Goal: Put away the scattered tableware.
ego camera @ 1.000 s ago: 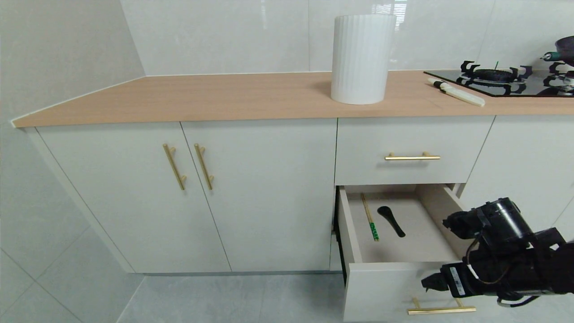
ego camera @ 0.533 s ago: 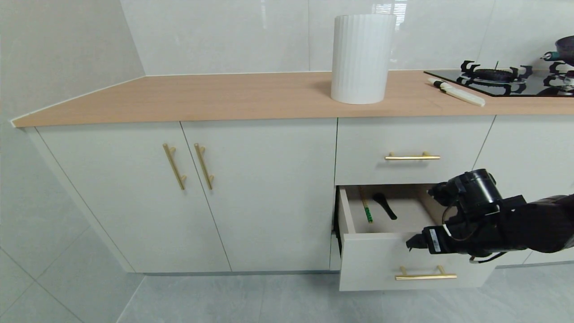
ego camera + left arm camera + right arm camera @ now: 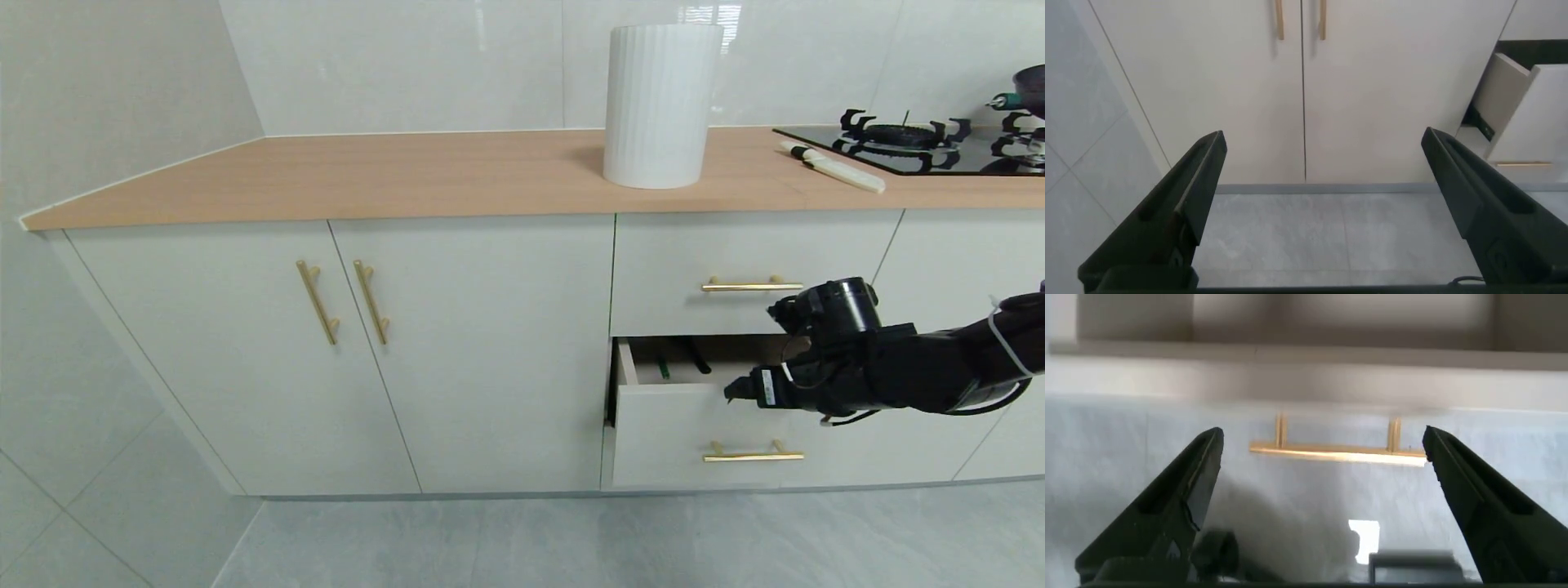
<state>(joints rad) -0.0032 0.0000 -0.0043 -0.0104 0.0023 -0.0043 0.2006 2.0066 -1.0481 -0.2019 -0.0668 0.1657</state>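
Observation:
The lower drawer [image 3: 686, 425] stands open by only a narrow gap. In that gap show the ends of green-tipped chopsticks [image 3: 663, 369] and a black spoon [image 3: 698, 359]. My right gripper [image 3: 735, 390] is against the drawer's front, just above its gold handle [image 3: 753, 454]. Seen from the right wrist, the right gripper [image 3: 1323, 445] is open, its fingers spread either side of the gold handle [image 3: 1337, 452]. My left gripper [image 3: 1323, 151] is open and holds nothing, low over the floor in front of the cabinet doors [image 3: 1305, 90].
On the wooden countertop [image 3: 392, 175] stand a tall white ribbed container [image 3: 660, 106] and a cream-handled knife [image 3: 833, 167] beside the black gas hob [image 3: 914, 143]. The upper drawer [image 3: 751, 285] is closed. Grey tiled floor [image 3: 490, 539] lies free before the cabinets.
The drawer has slid from wide open to almost closed, with my right gripper travelling inward and upward against its front. The chopsticks and spoon are now mostly hidden.

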